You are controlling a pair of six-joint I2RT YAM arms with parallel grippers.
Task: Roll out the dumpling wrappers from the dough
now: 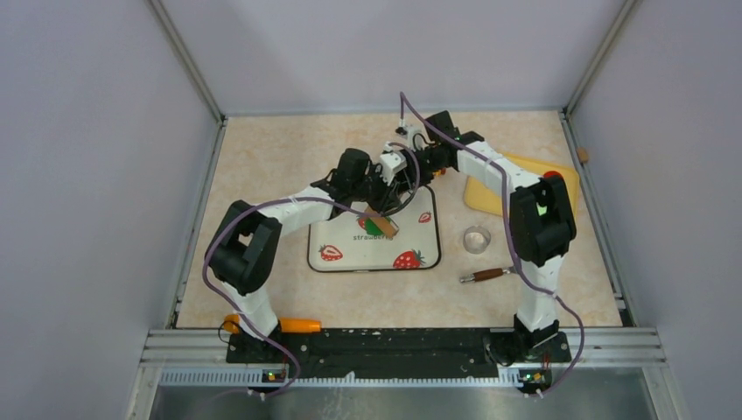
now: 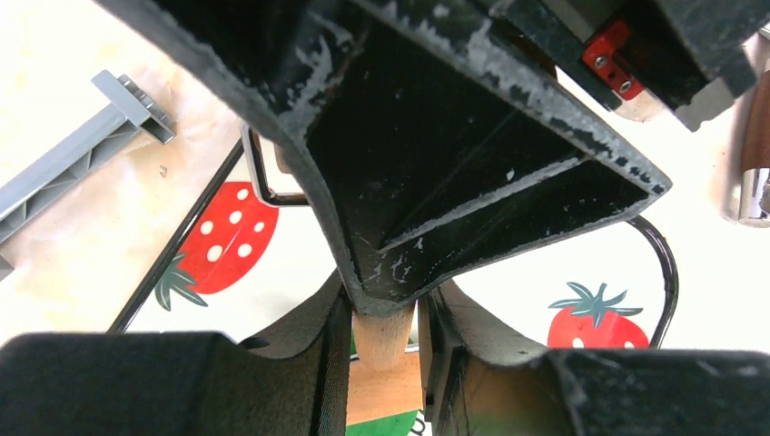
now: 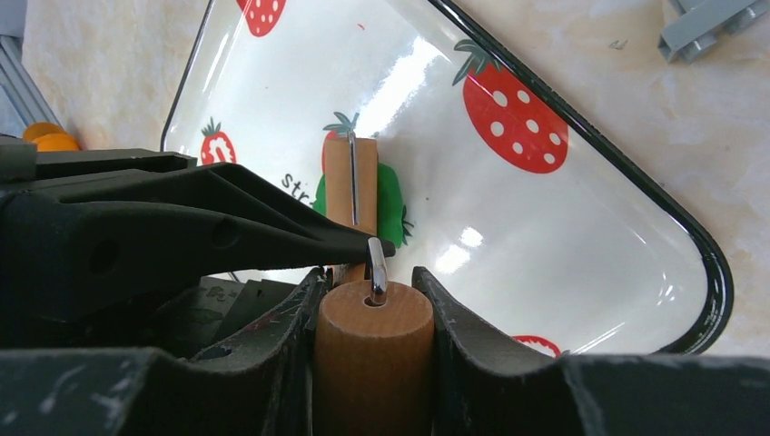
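The dough (image 3: 391, 202) is a flat dark green patch on the strawberry tray (image 3: 581, 227), also seen in the top view (image 1: 374, 225). A wooden roller drum (image 3: 352, 182) on a metal rod lies across it. My right gripper (image 3: 372, 295) is shut on the roller's wooden handle (image 3: 374, 354). My left gripper (image 2: 383, 318) comes in from the left and closes on the same handle's pale end (image 2: 381, 338), just above the drum (image 2: 389, 389). Both grippers meet over the tray's (image 1: 367, 260) far edge, left (image 1: 374, 194) and right (image 1: 391, 179). No dumpling wrappers are in view.
A clear round cutter (image 1: 476, 239) and a brown-handled tool (image 1: 486, 275) lie right of the tray. A yellow board (image 1: 525, 188) sits at the back right under the right arm. An orange object (image 1: 297, 325) lies by the left base. A grey bracket (image 2: 82, 154) borders the table.
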